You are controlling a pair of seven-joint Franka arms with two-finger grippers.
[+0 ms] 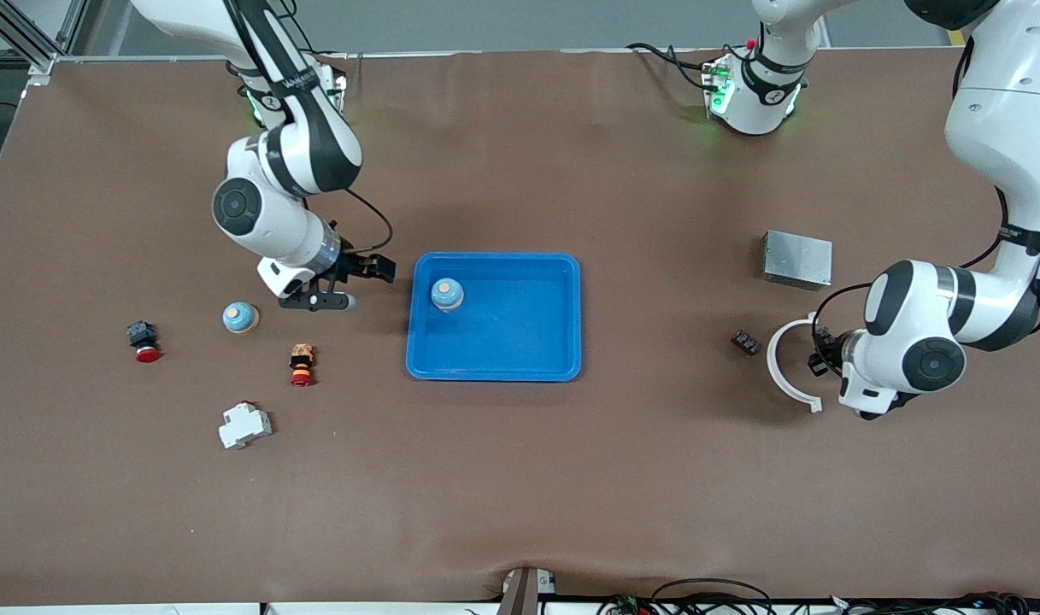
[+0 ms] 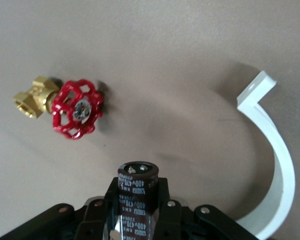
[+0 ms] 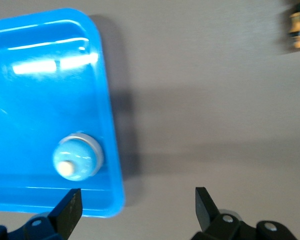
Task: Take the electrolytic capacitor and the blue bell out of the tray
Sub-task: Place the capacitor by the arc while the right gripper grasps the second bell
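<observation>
Blue tray (image 1: 562,316) still held the blue bell (image 1: 447,294) beside the wide-open, empty right gripper (image 3: 137,205) — a rim strike seemed possible — while the capacitor (image 2: 135,195), clamped in the left gripper (image 2: 135,220) above the table, risked tipping once released.

The shallow bright-blue plastic tray (image 1: 496,316) held one round blue bell (image 1: 447,295). The right gripper (image 1: 357,282) hung open just beside the tray's rim, fingers empty.
</observation>
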